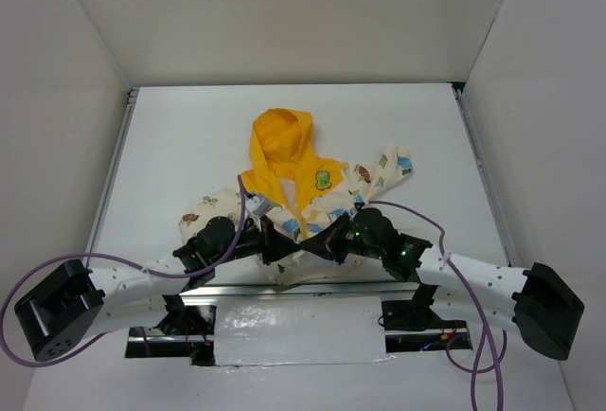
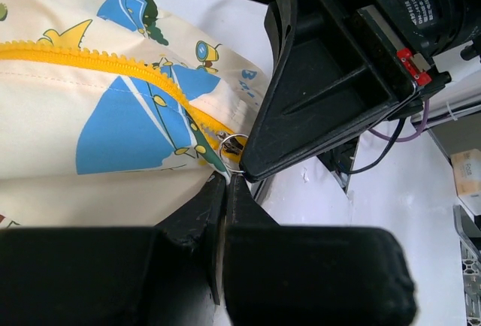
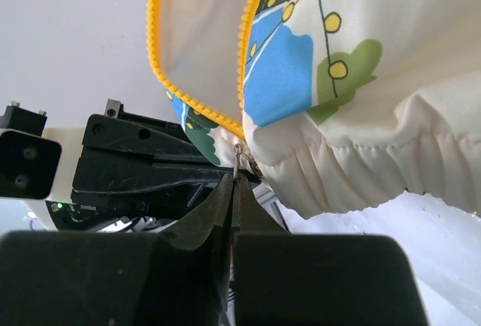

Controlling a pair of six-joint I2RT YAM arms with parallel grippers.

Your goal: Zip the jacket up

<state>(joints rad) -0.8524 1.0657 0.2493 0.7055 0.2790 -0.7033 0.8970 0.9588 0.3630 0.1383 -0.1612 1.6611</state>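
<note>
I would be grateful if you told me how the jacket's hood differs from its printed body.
The hood is plain bright yellow; the body is cream with colourful cartoon prints. The hood lies away from the left claw and right claw; the body's hem meets them. Both are one jacket, and yellow zipper trim runs along the body.

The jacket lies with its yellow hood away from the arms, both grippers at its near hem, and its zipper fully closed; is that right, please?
Not quite: the zipper is open, not closed; the right wrist view shows its yellow tooth rows apart. The rest holds: the jacket lies with its yellow hood away from the arms, the left gripper and right gripper at its near hem.
</note>
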